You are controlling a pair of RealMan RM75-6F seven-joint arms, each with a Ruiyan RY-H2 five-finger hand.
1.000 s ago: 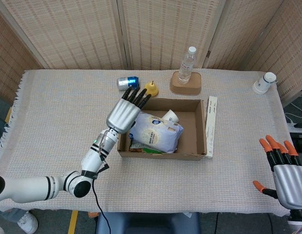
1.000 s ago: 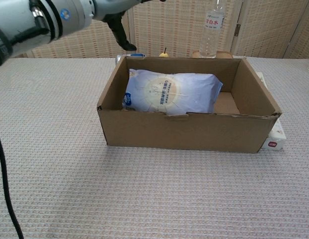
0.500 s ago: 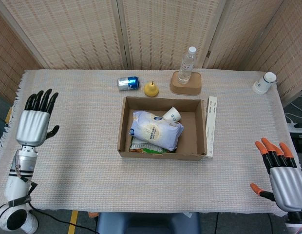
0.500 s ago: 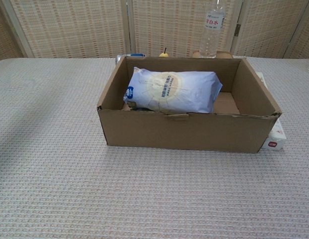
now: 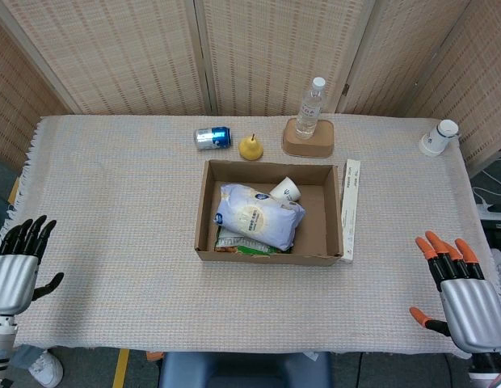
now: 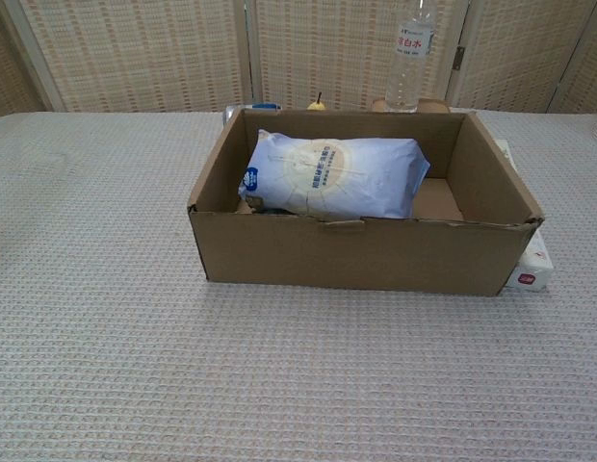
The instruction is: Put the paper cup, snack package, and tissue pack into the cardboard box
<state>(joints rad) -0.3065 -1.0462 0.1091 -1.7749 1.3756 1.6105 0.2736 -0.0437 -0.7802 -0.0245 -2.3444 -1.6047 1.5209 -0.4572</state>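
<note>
The cardboard box sits mid-table. Inside it lies the pale blue tissue pack, on top of the green snack package. A paper cup lies on its side in the box's far right part. My left hand hangs off the table's front left corner, fingers spread, holding nothing. My right hand is at the front right corner, fingers apart and empty. Neither hand shows in the chest view.
A long white carton lies against the box's right side. Behind the box are a blue can, a yellow pear, a water bottle on a brown coaster and a white cup at far right.
My left arm has pulled back from over the box to the table's front left corner, empty. The tissue pack now lies in the box. My right hand has barely shifted.
</note>
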